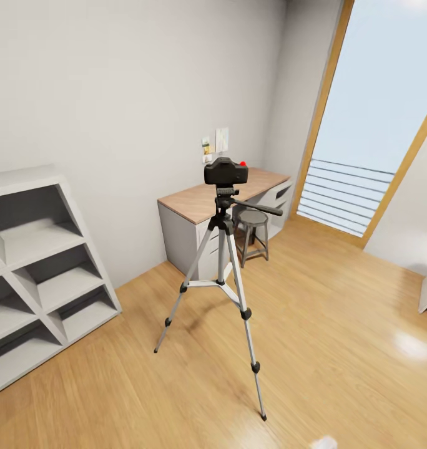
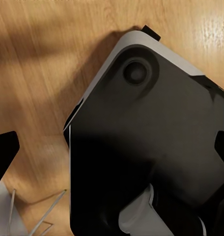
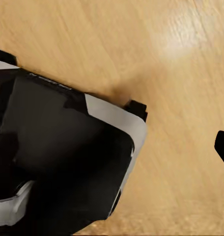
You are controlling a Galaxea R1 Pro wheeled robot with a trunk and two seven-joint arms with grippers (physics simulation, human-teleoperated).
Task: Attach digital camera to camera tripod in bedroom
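The digital camera [image 1: 225, 171] sits on top of the camera tripod [image 1: 221, 268] in the middle of the frame. Behind it, a stool [image 1: 253, 232] is tucked by the surface [image 1: 195, 202]. Shelves [image 1: 35, 274] stand at left, a window [image 1: 379, 118] upper right.

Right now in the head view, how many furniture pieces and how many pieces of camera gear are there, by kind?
Desk: 1
Stool: 1
Shelf unit: 1
Tripod: 1
Camera: 1, sitting on the tripod's head
Total: 5
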